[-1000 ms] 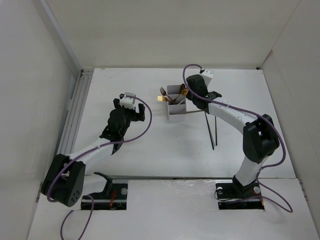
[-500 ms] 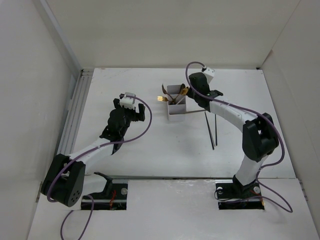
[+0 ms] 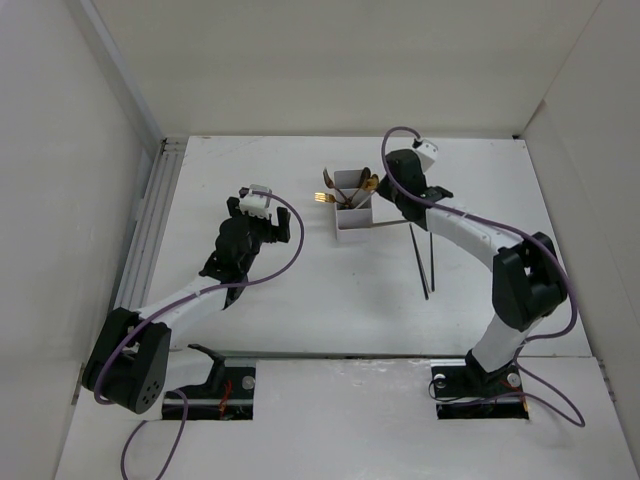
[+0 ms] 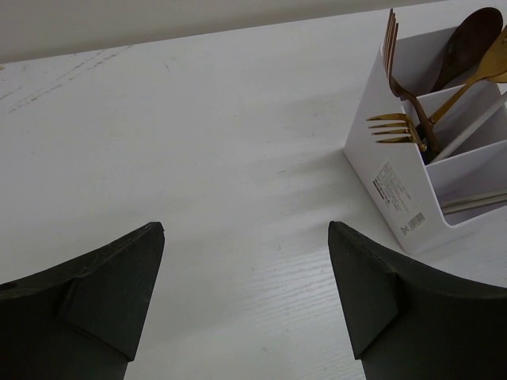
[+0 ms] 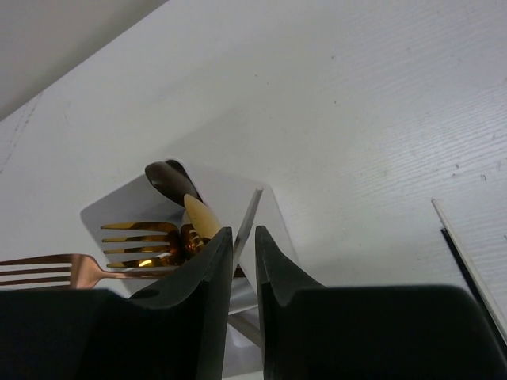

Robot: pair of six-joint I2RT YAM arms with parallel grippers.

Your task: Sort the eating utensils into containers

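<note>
The white three-compartment box (image 3: 350,228) stands at the table's middle back and also shows in the left wrist view (image 4: 388,162). Gold forks (image 4: 394,127) and spoons (image 4: 469,36) lean out of its far compartments. My right gripper (image 3: 384,199) hovers just right of the box. In the right wrist view it (image 5: 244,233) is shut on a thin silvery chopstick (image 5: 249,215) that slants towards the box. Another chopstick (image 4: 474,199) lies in the near compartment. Two chopsticks (image 3: 421,255) lie on the table. My left gripper (image 3: 265,222) is open and empty left of the box.
Purple cables loop over both arms. White walls enclose the table on three sides, and a ridged rail (image 3: 150,215) runs along the left edge. The loose chopsticks also show at the right of the right wrist view (image 5: 469,255).
My right gripper has shifted a little right, away from the box top. The left arm has not moved.
</note>
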